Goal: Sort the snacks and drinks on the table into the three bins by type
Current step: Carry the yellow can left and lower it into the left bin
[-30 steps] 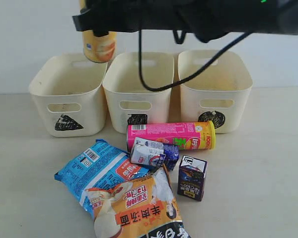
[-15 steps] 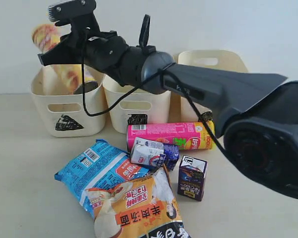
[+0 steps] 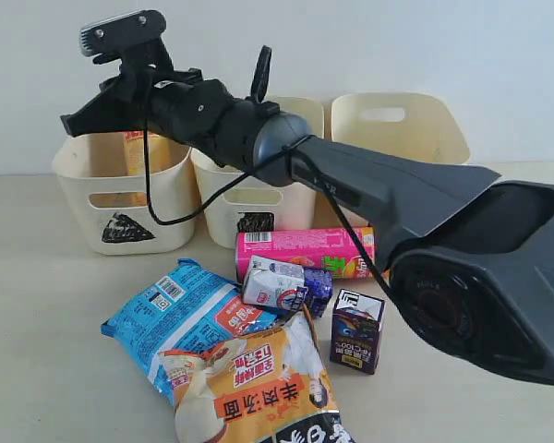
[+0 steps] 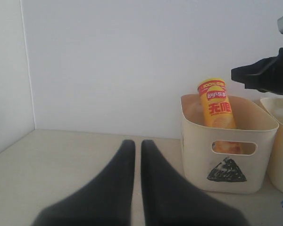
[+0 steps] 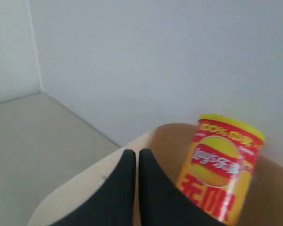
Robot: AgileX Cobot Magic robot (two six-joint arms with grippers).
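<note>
The orange-white bag (image 3: 254,383), blue bag (image 3: 175,314), dark carton (image 3: 357,329), white-blue carton (image 3: 279,284) and pink tube (image 3: 309,252) still lay unsorted on the desk (image 3: 37,332). Behind, the yellow-red tube (image 3: 134,152), aloft a second earlier, stood inside the triangle bin (image 3: 74,221). The right tool (image 5: 137,155) had let go and closed empty.

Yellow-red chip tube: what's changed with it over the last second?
The yellow-red chip tube went from held high in the air down into the triangle bin, where it stands slightly tilted. The right gripper let go and closed empty just above the rim. The pink tube, bags and cartons have not moved.
</note>
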